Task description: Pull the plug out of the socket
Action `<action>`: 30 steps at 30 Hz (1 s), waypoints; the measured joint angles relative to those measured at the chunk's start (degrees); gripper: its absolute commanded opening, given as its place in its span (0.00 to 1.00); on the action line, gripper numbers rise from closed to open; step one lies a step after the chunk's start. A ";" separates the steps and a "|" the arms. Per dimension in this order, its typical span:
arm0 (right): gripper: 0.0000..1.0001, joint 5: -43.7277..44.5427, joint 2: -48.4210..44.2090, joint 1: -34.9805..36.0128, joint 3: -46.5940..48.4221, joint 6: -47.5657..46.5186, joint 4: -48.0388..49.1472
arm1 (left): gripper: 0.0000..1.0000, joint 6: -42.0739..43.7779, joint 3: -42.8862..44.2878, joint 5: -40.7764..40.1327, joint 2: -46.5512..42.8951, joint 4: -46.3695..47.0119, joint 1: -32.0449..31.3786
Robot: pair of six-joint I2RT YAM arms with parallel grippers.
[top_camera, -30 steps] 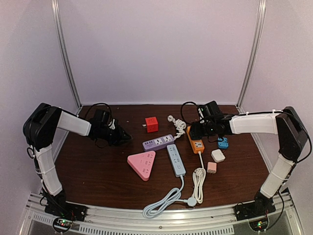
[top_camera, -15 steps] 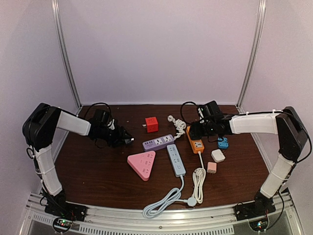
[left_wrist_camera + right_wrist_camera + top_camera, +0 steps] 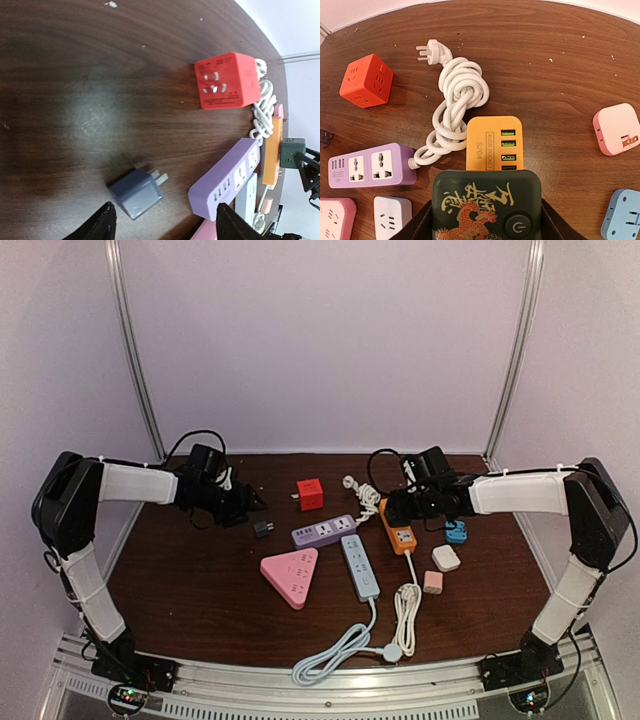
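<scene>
A dark green cube plug (image 3: 487, 205) with a dragon print and a power button sits on the far end of the orange USB power strip (image 3: 495, 142). My right gripper (image 3: 486, 222) is shut on it, one finger on each side; it also shows in the top view (image 3: 398, 508). A small grey-blue plug (image 3: 136, 192) lies loose on the table, prongs toward the purple strip (image 3: 227, 180). My left gripper (image 3: 165, 225) is open just behind it, not touching; it also shows in the top view (image 3: 250, 502).
A red cube socket (image 3: 309, 493), a pink triangular socket (image 3: 291, 575), a pale blue strip (image 3: 360, 566) and coiled white cables (image 3: 405, 610) fill the middle. Blue (image 3: 456, 532), white (image 3: 446, 558) and pink (image 3: 432, 582) adapters lie to the right.
My left gripper has opened, let the grey-blue plug down on the table and moved up. My right gripper has stayed on the green cube.
</scene>
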 measured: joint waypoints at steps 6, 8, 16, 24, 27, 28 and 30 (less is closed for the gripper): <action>0.39 -0.39 -0.96 0.81 -2.93 -1.07 0.42 | 0.53 -0.04 5.35 0.26 -0.17 -0.94 -5.29; 0.38 -0.57 -2.12 1.16 -4.63 -1.53 0.37 | 0.47 -0.48 7.61 0.66 0.33 -0.68 -7.87; 0.38 -2.05 -7.45 2.60 -8.52 -2.91 -0.26 | 0.25 -4.00 19.54 3.15 12.59 4.70 -17.07; 0.38 -2.78 -10.47 5.38 -9.86 -3.93 -1.44 | 0.11 -8.98 25.62 5.01 22.05 9.57 -21.90; 0.37 -2.78 -10.47 6.23 -10.14 -4.04 -1.88 | 0.08 -10.10 27.52 5.51 23.10 10.58 -22.62; 0.37 -2.75 -10.47 6.47 -10.29 -4.04 -1.95 | 0.07 -10.38 28.22 5.64 23.50 11.04 -22.86; 0.37 -2.73 -10.47 6.93 -10.60 -4.02 -2.12 | 0.06 -10.78 29.46 5.73 24.20 11.65 -23.30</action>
